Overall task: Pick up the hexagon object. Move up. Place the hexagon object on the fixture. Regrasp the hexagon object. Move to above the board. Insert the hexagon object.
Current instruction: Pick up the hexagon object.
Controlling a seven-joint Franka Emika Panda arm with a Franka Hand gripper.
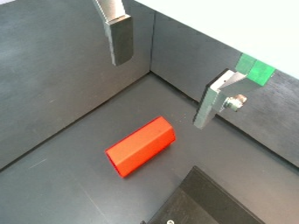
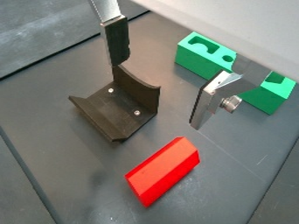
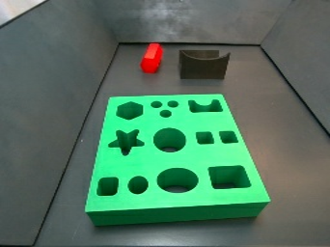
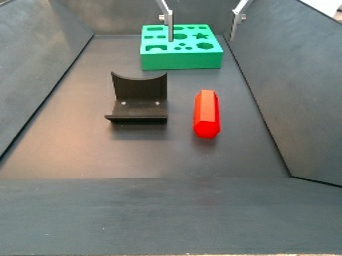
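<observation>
The silver-fingered gripper (image 2: 163, 74) hangs spread wide and empty above the red hexagonal prism block (image 2: 163, 171), which lies beside the dark notched fixture (image 2: 117, 107).

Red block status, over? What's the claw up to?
Gripper open, empty, above the floor. Red block flat on floor beside fixture, untouched. Board holes free. Nothing in the way.

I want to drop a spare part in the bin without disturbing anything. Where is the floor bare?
Bare floor lies in the near stretch in front of the fixture and hexagon object, and in the strip between the fixture and the board. It is tight between fixture and hexagon object. The gripper hangs open above that pair.
</observation>
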